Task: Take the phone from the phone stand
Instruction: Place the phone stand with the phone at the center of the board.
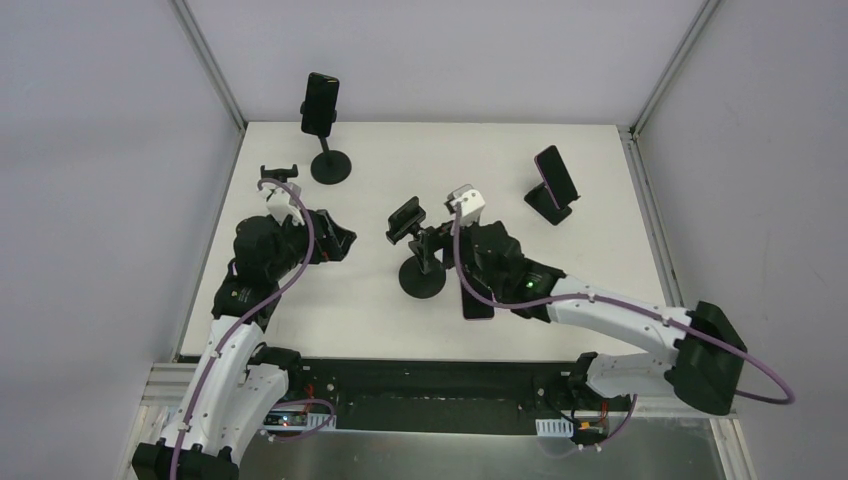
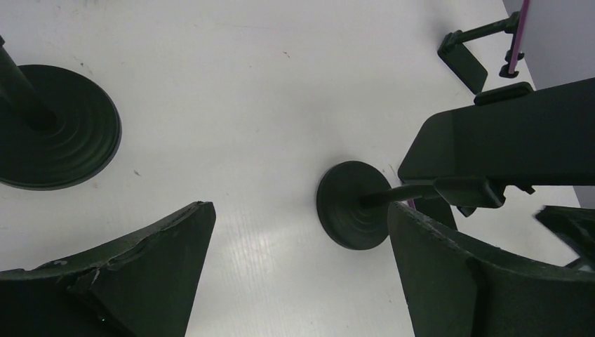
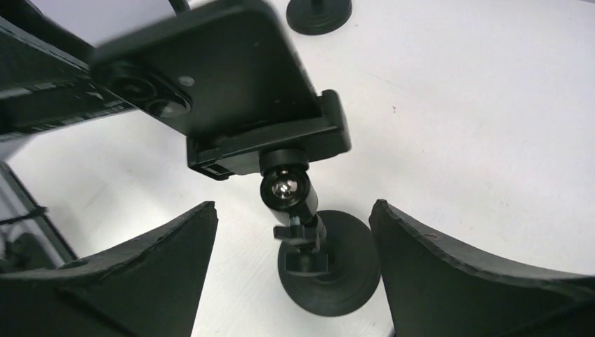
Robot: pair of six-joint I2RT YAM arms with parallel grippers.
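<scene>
A black phone (image 1: 404,218) sits clamped in a round-based stand (image 1: 422,278) at mid-table. In the right wrist view the phone's back (image 3: 210,70) sits in the clamp (image 3: 281,144) above the ball joint and base (image 3: 330,270). My right gripper (image 1: 437,250) (image 3: 293,210) is open, its fingers either side of the stand's post just below the clamp, touching nothing. My left gripper (image 1: 338,240) (image 2: 300,210) is open and empty, left of the stand. It looks at the stand's base (image 2: 354,203) and the phone (image 2: 505,137).
A tall stand with a phone (image 1: 320,105) stands at the back left, its base (image 2: 56,126) in the left wrist view. A desk stand with a pink-edged phone (image 1: 555,180) is at the back right. A small empty clamp (image 1: 278,173) lies far left. A dark phone (image 1: 478,303) lies flat under the right arm.
</scene>
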